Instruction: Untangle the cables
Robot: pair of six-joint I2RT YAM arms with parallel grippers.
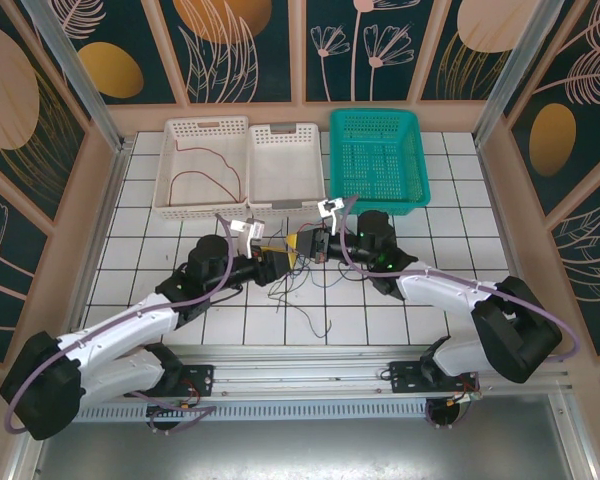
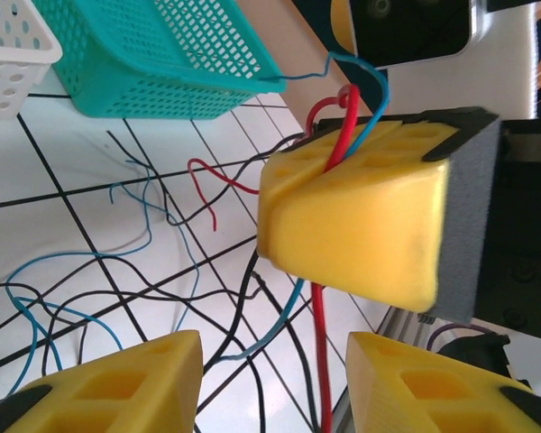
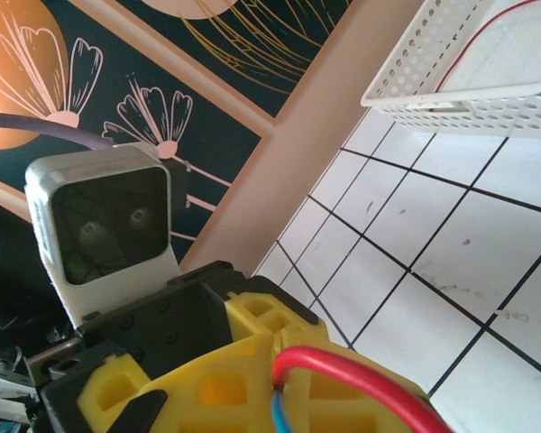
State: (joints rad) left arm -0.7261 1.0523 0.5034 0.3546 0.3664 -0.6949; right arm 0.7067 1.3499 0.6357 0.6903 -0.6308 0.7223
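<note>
1. One sorted red cable (image 1: 208, 172) is seen lying apart in the white basket (image 1: 175, 130). The other cables (image 1: 300, 290) are heaped in a tangle on the bench (image 1: 460, 250) between the arms, so most of the work is judged to be left.
2. The right end effector (image 2: 288, 189) is closed on the held red cable (image 2: 320, 343) and a blue cable (image 2: 370, 68).
3. The left end effector (image 2: 272, 361) is held open, and nothing is gripped.
4. The held red cable is hung nearly straight, with its long axis pointed down through that gap towards the bench.

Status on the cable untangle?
Right gripper shut on red cable and blue cable. Left gripper open, holding nothing. Black cables crossed on tiles.
</note>
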